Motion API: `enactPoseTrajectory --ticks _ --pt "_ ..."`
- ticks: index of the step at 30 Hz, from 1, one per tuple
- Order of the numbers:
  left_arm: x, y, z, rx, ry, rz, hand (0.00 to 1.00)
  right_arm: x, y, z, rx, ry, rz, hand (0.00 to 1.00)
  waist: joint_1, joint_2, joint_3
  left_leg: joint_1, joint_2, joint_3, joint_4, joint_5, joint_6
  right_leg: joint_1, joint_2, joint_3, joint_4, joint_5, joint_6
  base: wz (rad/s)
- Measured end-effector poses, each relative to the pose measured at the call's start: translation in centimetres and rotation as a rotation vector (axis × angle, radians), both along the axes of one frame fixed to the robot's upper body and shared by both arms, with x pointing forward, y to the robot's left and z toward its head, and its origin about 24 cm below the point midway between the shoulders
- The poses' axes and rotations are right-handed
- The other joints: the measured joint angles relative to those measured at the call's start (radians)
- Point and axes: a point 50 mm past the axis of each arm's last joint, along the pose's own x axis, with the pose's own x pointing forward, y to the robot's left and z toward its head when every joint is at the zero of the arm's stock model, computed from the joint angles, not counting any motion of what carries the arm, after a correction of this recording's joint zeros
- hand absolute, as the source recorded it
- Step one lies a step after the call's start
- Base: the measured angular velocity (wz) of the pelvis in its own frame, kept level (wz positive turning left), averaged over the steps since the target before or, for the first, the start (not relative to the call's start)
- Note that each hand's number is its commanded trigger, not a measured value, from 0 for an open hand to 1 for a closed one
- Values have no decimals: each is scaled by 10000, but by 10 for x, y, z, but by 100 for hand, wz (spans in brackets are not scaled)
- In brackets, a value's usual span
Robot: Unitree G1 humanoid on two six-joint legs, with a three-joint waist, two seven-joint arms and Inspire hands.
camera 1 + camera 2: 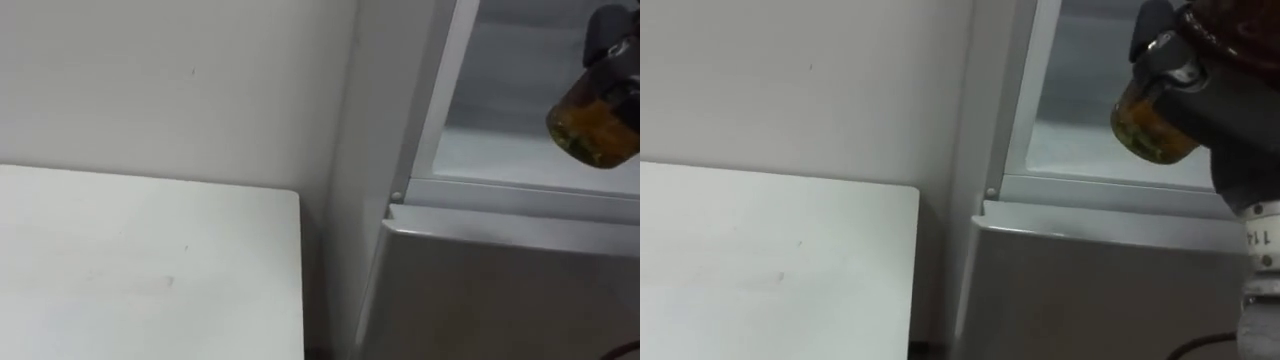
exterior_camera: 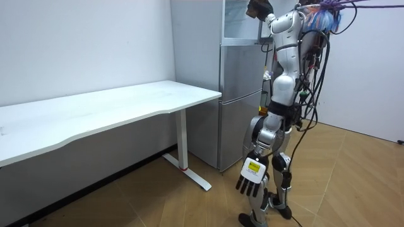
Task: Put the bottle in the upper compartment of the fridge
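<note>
Right hand, dark and held up high, has its fingers curled tight round a small clear bottle with yellow-orange stuff inside. The robot stands at the tall grey metal fridge, by the end of the long white desk. The bottle hangs in the open top part, just over the front edge of the white shelf, not set down yet. So the job looks nearly done: lower it, let go, pull the arm out. The left hand hangs by the leg, fingers loose
</note>
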Motion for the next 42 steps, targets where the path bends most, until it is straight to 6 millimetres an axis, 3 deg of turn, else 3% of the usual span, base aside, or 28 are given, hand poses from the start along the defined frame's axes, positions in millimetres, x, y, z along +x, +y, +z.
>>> enactPoseTrajectory --ticks 2,7,10,18,23,30,34,36,39,42 --pt "1 1 0 60 -65 113 0 4 -5 -2 96 271 -107 100 42 -19 -12 -26 -2 -28 37 -21 -1 6 -1 -30 0 1 1 4" --pt "2 6 2 234 -106 75 0 19 -19 1 549 597 -759 100 176 87 66 -41 0 -35 118 -32 1 1 -4 -38 11 0 1 0" --pt "10 7 3 274 -360 -104 0 30 -31 -2 1061 987 -1306 100 189 78 56 -131 -1 -73 120 -28 3 -103 -13 -51 60 0 0 0" --pt "15 9 5 389 -470 -179 0 57 -63 -24 2109 2719 -3111 100 230 116 65 -202 -16 -145 249 -28 2 -76 -15 -165 25 -1 2 4" --pt "12 8 5 352 -397 -122 0 62 -72 -37 2369 3503 -3559 100 288 167 90 -206 -13 -139 247 -29 1 -89 -13 -189 22 -2 3 0" --pt "7 7 5 172 -193 -76 0 67 -79 -48 1934 4408 -3799 100 330 329 27 -238 -13 -116 132 -23 -2 -201 -14 -200 53 -3 5 0" --pt "6 8 5 158 -142 7 0 68 -82 -50 1134 5010 -4031 100 358 265 40 -197 -13 -118 126 -18 -5 -212 -28 -197 170 -20 26 0" --pt "7 10 5 180 -201 140 0 68 -87 -52 838 5287 -4229 100 408 117 76 -198 -12 -126 145 -18 -5 -219 -36 -188 193 -25 32 0" --pt "6 12 6 233 -179 263 0 67 -95 -59 762 5758 -4482 100 538 -72 55 -188 -16 -134 164 -20 -3 -187 -42 -175 189 -24 31 0" --pt "5 12 6 238 -175 270 0 68 -96 -63 756 5947 -4525 100 587 -132 75 -218 -21 -177 164 -22 -3 -147 -43 -194 178 -24 31 1"
